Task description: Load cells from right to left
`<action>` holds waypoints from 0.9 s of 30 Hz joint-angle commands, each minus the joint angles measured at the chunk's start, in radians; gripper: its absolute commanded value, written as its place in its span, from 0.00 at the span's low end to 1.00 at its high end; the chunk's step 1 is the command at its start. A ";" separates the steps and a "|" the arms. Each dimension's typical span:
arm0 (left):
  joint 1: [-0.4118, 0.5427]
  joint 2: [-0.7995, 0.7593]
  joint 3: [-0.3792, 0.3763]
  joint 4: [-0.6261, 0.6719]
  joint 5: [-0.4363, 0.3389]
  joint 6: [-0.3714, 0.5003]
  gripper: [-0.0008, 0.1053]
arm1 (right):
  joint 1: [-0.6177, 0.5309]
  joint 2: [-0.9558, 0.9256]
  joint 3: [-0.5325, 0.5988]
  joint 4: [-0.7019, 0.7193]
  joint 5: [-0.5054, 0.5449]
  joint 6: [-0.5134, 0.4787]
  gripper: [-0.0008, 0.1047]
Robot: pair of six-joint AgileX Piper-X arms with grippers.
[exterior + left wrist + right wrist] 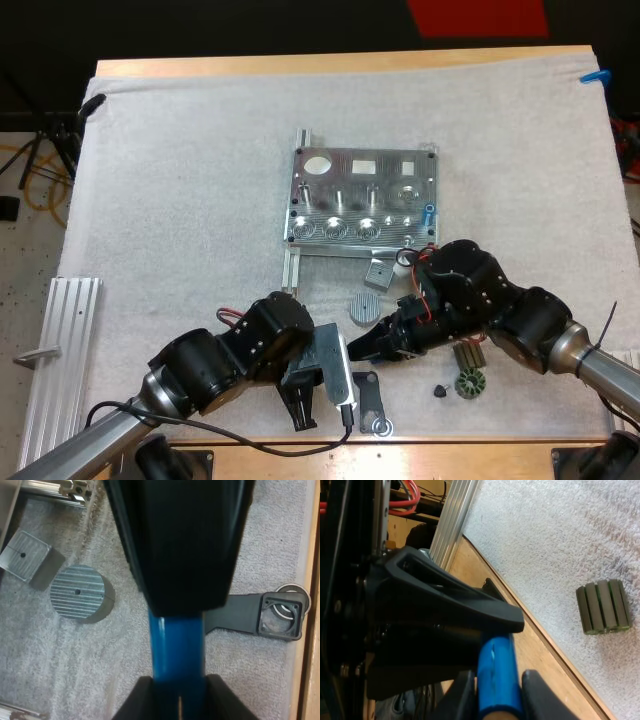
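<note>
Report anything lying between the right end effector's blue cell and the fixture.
Yes. On the mat, a round ribbed disc and a square metal block lie between the right end effector, shut on the blue cell, and the fixture. Both sit low, so a lifted path likely clears them.

Quick rundown of what's sitting where on the mat

Got a metal fixture toward the far middle, square block just in front of it, round disc nearer still. Right gripper just in front of the disc, left gripper nearer and further left, each with a cylinder between its fingers. Bracket right of the left gripper at the near edge, toothed part further right.
</note>
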 commanded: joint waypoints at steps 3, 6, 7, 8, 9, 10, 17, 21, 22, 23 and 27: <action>-0.006 -0.007 0.000 -0.004 0.026 -0.011 0.11 | -0.003 -0.005 -0.005 -0.008 -0.014 -0.002 0.11; -0.006 -0.007 0.000 -0.004 0.020 -0.033 0.20 | -0.003 -0.005 -0.005 -0.008 -0.014 -0.002 0.11; -0.006 -0.007 0.000 -0.004 0.021 -0.033 0.22 | -0.003 -0.005 -0.005 -0.008 -0.014 -0.002 0.11; -0.006 -0.007 0.000 -0.004 0.021 -0.033 0.23 | -0.003 -0.005 -0.005 -0.008 -0.014 -0.002 0.11; -0.006 -0.007 0.000 -0.004 0.021 -0.033 0.23 | -0.003 -0.005 -0.005 -0.008 -0.014 -0.002 0.11; -0.006 -0.007 0.000 -0.004 0.021 -0.033 0.23 | -0.003 -0.005 -0.005 -0.008 -0.014 -0.002 0.11; -0.006 -0.007 0.000 -0.004 0.054 -0.033 0.26 | -0.003 -0.005 -0.005 -0.008 -0.014 -0.002 0.11; -0.006 -0.007 -0.022 0.004 0.066 -0.040 0.43 | -0.003 -0.005 -0.005 -0.008 -0.014 -0.002 0.11; -0.006 -0.007 -0.031 0.007 0.066 -0.040 0.48 | -0.003 -0.005 -0.005 -0.008 -0.014 -0.002 0.11; -0.006 -0.007 -0.041 0.008 0.061 -0.040 0.53 | -0.003 -0.005 -0.005 -0.008 -0.014 -0.002 0.11; -0.006 -0.007 -0.073 0.052 0.020 -0.040 0.56 | -0.003 -0.005 -0.005 -0.008 -0.011 -0.004 0.11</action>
